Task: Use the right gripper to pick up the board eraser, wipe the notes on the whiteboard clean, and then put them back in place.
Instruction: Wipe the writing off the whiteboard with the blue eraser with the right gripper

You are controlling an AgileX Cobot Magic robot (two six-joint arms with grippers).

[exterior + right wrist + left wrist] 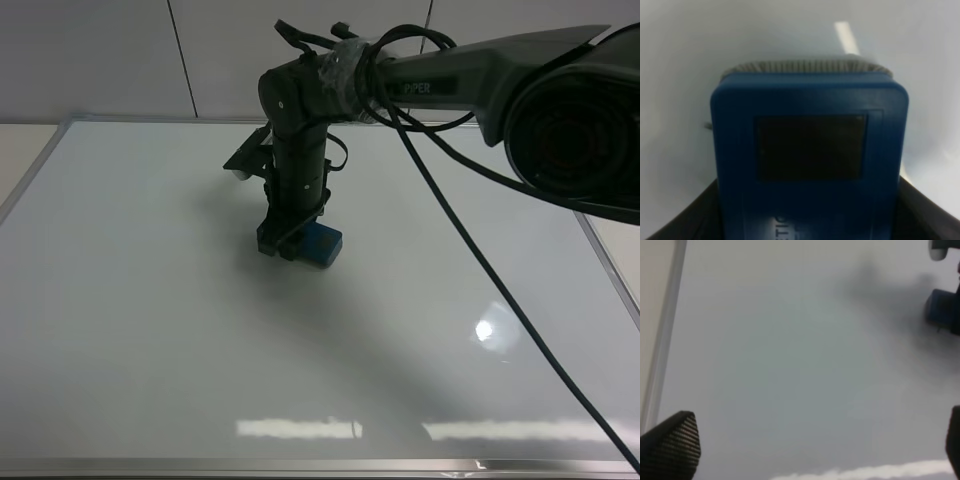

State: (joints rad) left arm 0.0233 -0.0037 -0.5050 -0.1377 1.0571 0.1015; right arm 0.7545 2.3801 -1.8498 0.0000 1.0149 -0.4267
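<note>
The board eraser [323, 245] sits about the middle of the whiteboard [150, 330], a little toward its far edge, and it looks to be touching the board's surface or just above it. It is clamped by its two long sides between the fingers of the right gripper [293, 240], which comes down on it steeply from above the whiteboard's far right corner. In the right wrist view the eraser's long axis runs straight out from between the fingers, dark-patched back up, with its pale ribbed felt [807, 67] showing at the outer end. Seen from above, that free end points toward the whiteboard's right edge and slightly toward its near edge.

No notes show anywhere on the bare white surface. Any that remain would have to be under the eraser or the arm, so I judge the wiping nearly or wholly finished. A further stroke would go broadside to that long axis.

The left gripper [812, 447] hangs with its fingers spread wide and nothing between them, near the whiteboard's left frame [662, 340], well apart from the eraser, so the right arm alone is placed to act
</note>
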